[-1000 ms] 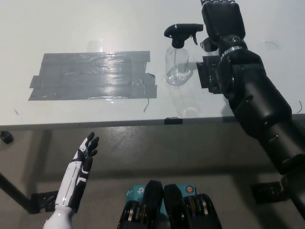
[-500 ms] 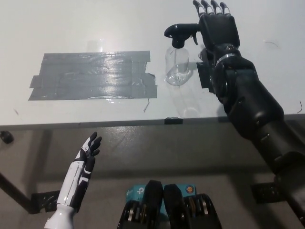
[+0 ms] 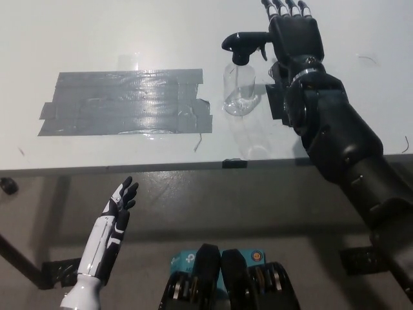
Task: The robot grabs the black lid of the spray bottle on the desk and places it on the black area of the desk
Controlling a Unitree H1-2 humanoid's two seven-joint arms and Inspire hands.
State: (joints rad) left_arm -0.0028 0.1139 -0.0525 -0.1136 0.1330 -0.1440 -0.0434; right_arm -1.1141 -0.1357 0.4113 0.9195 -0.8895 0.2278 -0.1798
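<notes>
A clear spray bottle [image 3: 239, 89] stands upright on the white desk [image 3: 116, 32], capped by its black trigger lid [image 3: 243, 45]. My black right hand [image 3: 293, 32] is open, fingers stretched away from me, right beside the lid's nozzle on its right; contact cannot be judged. The dark taped area [image 3: 126, 102] lies on the desk to the bottle's left. My white left hand [image 3: 118, 208] hangs open below the desk's front edge at lower left.
A small black area lies flat on the desk just right of the bottle, partly hidden by my right forearm. The desk's front edge [image 3: 161, 168] runs across the picture's middle; floor shows beneath it.
My right hand has drawn back toward me so its fingertips now show, and it has closed in on the lid's right side. The left hand barely shifted.
</notes>
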